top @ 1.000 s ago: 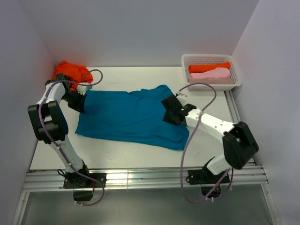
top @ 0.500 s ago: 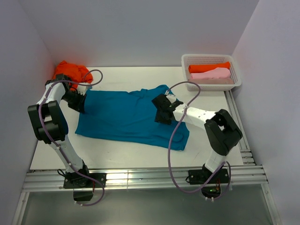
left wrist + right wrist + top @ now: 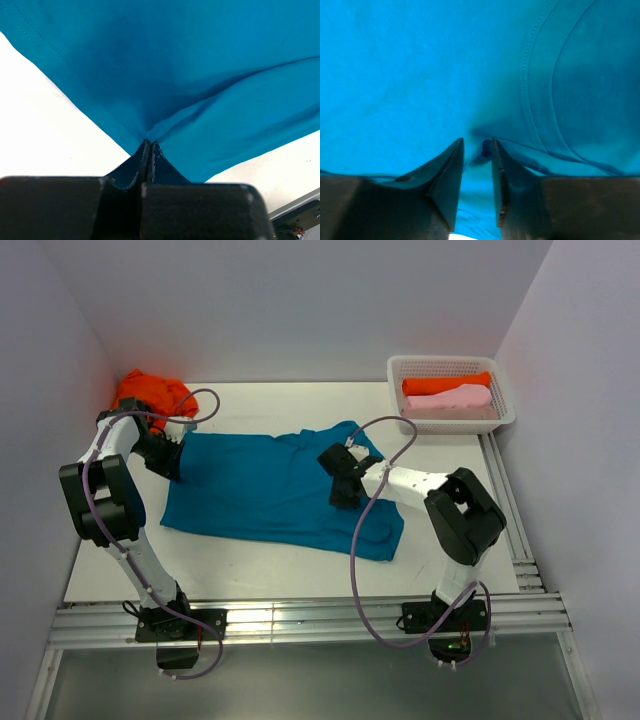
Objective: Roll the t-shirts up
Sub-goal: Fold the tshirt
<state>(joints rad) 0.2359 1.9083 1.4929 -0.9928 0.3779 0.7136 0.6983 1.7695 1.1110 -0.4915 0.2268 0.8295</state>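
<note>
The right gripper (image 3: pixel 477 145) has travelled leftward over the teal t-shirt (image 3: pixel 260 490), from near its right edge toward its middle, with the right arm's elbow drawn in closer to its base; this looks like a search for a new hold, so rolling has not yet started; its fingers (image 3: pixel 445 170) stand a narrow gap apart around a small pucker of cloth, and whether they pinch it cannot be told; the left gripper (image 3: pixel 149 142) has not moved, its fingers (image 3: pixel 135 165) pressed together on the shirt's left edge, the cloth fanning out from them. The shirt lies spread flat on the worktop (image 3: pixel 260 560), its outline much as a second ago. Rolled orange (image 3: pixel 445 384) and pink (image 3: pixel 450 398) shirts sit in the basket (image 3: pixel 400 370).
</note>
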